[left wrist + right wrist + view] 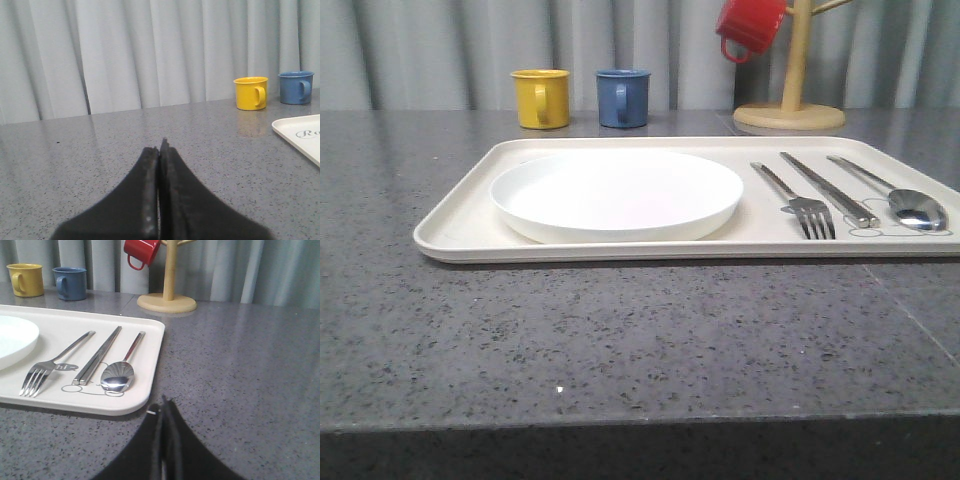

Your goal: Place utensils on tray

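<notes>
Utensils are all lying on the tray already: fork, chopsticks and spoon are sitting side by side on its right part, just beside the white plate. Long axes are running roughly parallel, handles pointing toward the far tray rim, tines and bowl toward the near rim. Spoon is lying closest to the tray's right edge, over the printed bunny outline.

Right gripper is sitting just off the tray's near right corner, fingers pressed together, holding nothing. Spoon is lying ahead of it and slightly to its left, so the right arm is the nearer one. Left gripper is also closed and empty, hovering over bare grey countertop off the tray's left side, with the tray corner just showing.

Judging from this layout, placement is looking done; nothing is left to pick.

Open room: plenty of countertop on the tray's near side and to both sides. Behind the tray, yellow mug, blue mug and the wooden mug tree with the red mug are standing clear.
</notes>
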`<action>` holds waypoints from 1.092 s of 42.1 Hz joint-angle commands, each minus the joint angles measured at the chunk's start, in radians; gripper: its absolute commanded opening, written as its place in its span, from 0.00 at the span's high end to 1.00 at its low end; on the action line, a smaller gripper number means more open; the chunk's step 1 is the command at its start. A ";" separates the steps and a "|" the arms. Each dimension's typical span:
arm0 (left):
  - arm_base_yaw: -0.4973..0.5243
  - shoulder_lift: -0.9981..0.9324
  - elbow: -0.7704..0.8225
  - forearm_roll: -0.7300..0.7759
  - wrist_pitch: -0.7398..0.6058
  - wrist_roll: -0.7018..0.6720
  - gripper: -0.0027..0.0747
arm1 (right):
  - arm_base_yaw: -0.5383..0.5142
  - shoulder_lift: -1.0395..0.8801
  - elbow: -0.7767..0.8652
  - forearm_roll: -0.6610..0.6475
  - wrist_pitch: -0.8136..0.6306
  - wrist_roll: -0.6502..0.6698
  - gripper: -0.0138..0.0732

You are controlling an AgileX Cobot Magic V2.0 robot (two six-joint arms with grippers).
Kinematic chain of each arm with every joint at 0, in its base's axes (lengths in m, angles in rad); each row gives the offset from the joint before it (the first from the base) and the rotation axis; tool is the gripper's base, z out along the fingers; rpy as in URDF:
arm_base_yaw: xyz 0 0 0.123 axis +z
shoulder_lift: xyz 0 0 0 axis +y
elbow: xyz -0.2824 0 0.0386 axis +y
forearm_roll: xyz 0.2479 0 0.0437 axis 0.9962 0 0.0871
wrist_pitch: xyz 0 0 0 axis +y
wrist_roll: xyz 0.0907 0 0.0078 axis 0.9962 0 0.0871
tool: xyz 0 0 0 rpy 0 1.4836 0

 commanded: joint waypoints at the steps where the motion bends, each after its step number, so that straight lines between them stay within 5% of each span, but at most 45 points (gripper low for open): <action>1: -0.009 -0.020 0.012 -0.008 -0.079 -0.007 0.99 | -0.005 -0.014 -0.001 -0.003 -0.094 0.001 0.92; 8: -0.009 -0.020 0.012 -0.008 -0.079 -0.007 0.99 | -0.005 -0.014 -0.001 -0.058 -0.104 0.111 0.92; 46: -0.009 -0.020 0.012 -0.008 -0.079 -0.007 0.99 | -0.045 -0.014 -0.001 -0.064 -0.147 0.090 0.92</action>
